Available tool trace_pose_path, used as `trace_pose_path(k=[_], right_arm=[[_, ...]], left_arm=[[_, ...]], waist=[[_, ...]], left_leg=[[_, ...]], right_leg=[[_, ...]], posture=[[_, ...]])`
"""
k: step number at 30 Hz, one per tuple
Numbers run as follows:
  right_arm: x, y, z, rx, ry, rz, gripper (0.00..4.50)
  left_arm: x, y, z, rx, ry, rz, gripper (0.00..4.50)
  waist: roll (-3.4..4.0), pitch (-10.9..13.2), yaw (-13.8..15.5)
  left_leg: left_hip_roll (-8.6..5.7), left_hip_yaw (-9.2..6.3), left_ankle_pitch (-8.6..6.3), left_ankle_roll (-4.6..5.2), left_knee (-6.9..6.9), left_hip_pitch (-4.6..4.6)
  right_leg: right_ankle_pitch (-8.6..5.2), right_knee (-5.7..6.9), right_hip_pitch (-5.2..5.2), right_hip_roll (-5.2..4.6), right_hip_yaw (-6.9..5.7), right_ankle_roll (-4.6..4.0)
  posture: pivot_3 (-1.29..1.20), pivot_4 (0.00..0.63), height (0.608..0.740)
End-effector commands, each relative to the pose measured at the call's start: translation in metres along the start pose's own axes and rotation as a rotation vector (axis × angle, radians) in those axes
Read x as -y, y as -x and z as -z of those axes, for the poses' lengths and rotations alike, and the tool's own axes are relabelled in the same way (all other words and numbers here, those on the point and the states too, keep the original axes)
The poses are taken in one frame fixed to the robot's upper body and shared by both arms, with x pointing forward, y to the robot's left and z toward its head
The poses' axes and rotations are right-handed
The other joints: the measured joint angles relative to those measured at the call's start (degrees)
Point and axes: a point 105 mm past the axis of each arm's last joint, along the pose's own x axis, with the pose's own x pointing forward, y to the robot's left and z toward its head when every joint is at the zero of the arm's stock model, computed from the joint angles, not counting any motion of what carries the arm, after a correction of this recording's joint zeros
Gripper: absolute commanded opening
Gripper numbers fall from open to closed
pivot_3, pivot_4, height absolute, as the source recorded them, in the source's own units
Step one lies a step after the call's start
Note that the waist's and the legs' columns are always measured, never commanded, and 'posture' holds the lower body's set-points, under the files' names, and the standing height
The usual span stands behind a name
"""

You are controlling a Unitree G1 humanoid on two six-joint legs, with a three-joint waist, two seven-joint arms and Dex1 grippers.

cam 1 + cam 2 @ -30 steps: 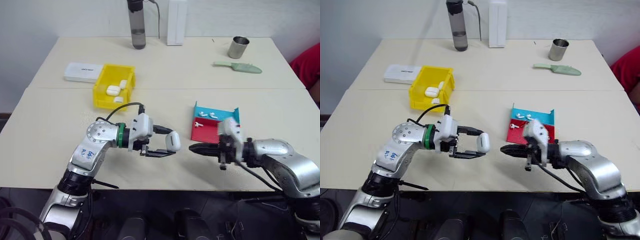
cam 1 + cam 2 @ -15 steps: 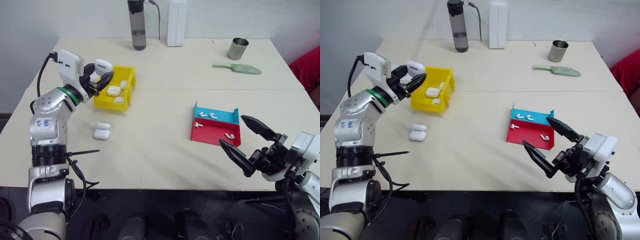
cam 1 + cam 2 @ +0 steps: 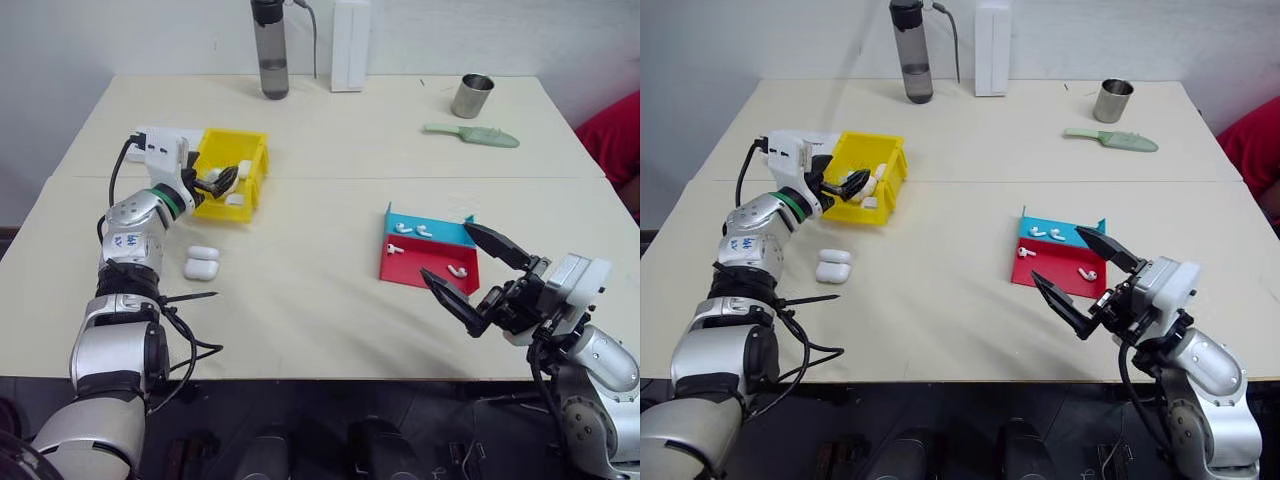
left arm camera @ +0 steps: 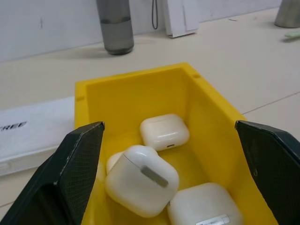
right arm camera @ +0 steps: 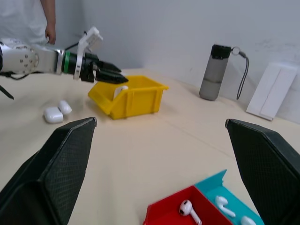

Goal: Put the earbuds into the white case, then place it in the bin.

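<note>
Yellow plastic walls of the bin (image 4: 206,112) rise right in front of the left hand (image 3: 222,178), whose two black fingers stand spread wide and empty over its near rim. Between and just below those fingers a white case (image 4: 142,180) lies tilted against other cases alike, its hinge strip turned up; it looks freshly let go and already inside the bin. A further case rests open on the desk (image 3: 300,300) near the left forearm, outside the bin. The right hand (image 3: 482,276) hovers well above the desk's near edge with its fingers also parted and holding nothing, and just ahead of it sits the red and blue tray (image 3: 430,252) with loose earbuds (image 3: 408,228) in it. These cases seem light, rigid and very slick, with rounded sides that could squirt out of a pinch; taking one across its flat front and back faces, lid held closed, looks safest. An earbud is tiny and glossy and probably best nipped across its stem near the head, gently, so it does not flick away.
</note>
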Motion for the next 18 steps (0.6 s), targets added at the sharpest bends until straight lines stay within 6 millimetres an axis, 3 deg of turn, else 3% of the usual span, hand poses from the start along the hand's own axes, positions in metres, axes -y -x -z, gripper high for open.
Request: trace_pose_path(k=[1, 3, 5, 7, 13, 18], right_arm=[[0.010, 0.011, -0.003, -0.021, 0.044, -0.017, 4.50], [0.017, 0.019, 0.001, -0.064, 0.065, -0.045, 4.50], [0.024, 0.030, 0.007, -0.128, 0.088, -0.099, 4.50], [0.029, 0.038, 0.010, -0.165, 0.099, -0.135, 4.50], [0.033, 0.062, 0.026, -0.315, 0.120, -0.295, 4.50], [0.038, 0.075, 0.030, -0.344, 0.127, -0.325, 4.50]], left_arm=[[0.003, 0.030, -0.035, 0.090, -0.130, 0.112, 4.48], [0.004, 0.056, -0.029, 0.011, -0.233, 0.157, 4.48], [0.022, 0.100, -0.020, -0.050, -0.275, 0.309, 4.48], [0.037, 0.129, -0.015, -0.085, -0.284, 0.408, 4.48], [0.049, 0.214, 0.022, -0.283, -0.361, 0.447, 4.48], [0.054, 0.249, 0.026, -0.334, -0.341, 0.424, 4.48]], waist=[[0.00, 0.00, -0.22], [0.00, 0.00, -0.82], [0.03, -0.01, -1.49], [0.03, -0.02, -1.42], [0.04, -0.02, -0.41], [0.02, 0.00, 0.49]], left_leg=[[0.01, 0.00, 0.00, 0.00, -0.01, 0.00], [0.03, 0.00, 0.00, 0.00, -0.03, 0.01], [0.03, 0.00, 0.00, 0.00, -0.12, 0.06], [0.04, 0.05, 0.00, 0.01, -0.35, 0.21], [0.09, 0.01, 0.05, 0.03, -0.33, 0.25], [0.12, -0.05, -0.01, 0.15, -0.59, 0.83]], right_leg=[[0.00, 0.00, -0.01, 0.00, 0.01, 0.00], [0.00, -0.01, -0.01, 0.00, 0.02, 0.00], [0.00, -0.05, 0.03, -0.01, 0.07, 0.00], [0.00, -0.16, 0.10, -0.02, 0.23, 0.00], [-0.01, -0.60, 0.24, -0.03, 0.23, -0.02], [-0.02, -1.25, 1.06, -0.02, 0.15, -0.03]], posture=[[0.00, 0.150, 0.740], [0.00, 0.150, 0.740], [0.00, 0.150, 0.740], [0.00, 0.150, 0.740], [0.00, 0.150, 0.740], [0.00, 0.150, 0.740]])
